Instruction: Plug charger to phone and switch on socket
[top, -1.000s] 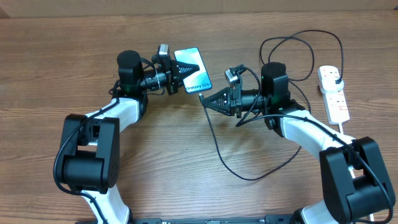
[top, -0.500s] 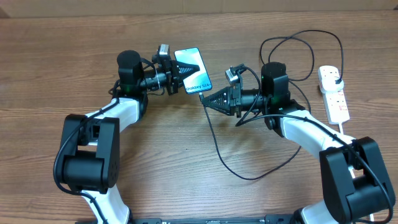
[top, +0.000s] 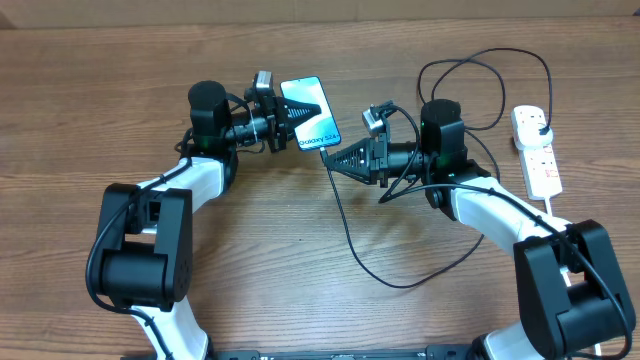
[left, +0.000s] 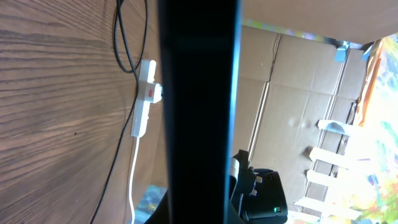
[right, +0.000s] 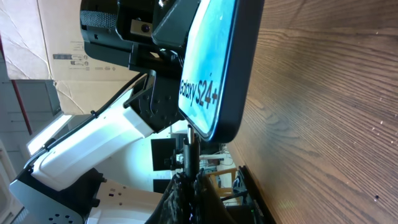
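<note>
The left gripper (top: 287, 126) is pressed together on the slim rectangular phone with the bright blue-cyan screen (top: 311, 110), pinching it by one long edge so that it stands off the brown wooden table (top: 260, 270); in the left wrist view the phone's dark body fills the middle of the picture. The right gripper (top: 331, 158) is clamped on the small connector end of the thin black charger cable (right: 191, 142), its fingers (right: 180, 190) tight together around it. The connector tip meets the phone's bottom edge; whether it is fully seated cannot be told. The rest of the cable loops loosely across the table towards the right arm. Dark lettering near the screen's bottom edge reads "Galaxy S24+". The white elongated power strip socket with red-marked switches (top: 536, 150) lies flat at the table's right side, well apart from the phone. A printed label on the brown cardboard box (right: 37, 43) behind is too small to read.
</note>
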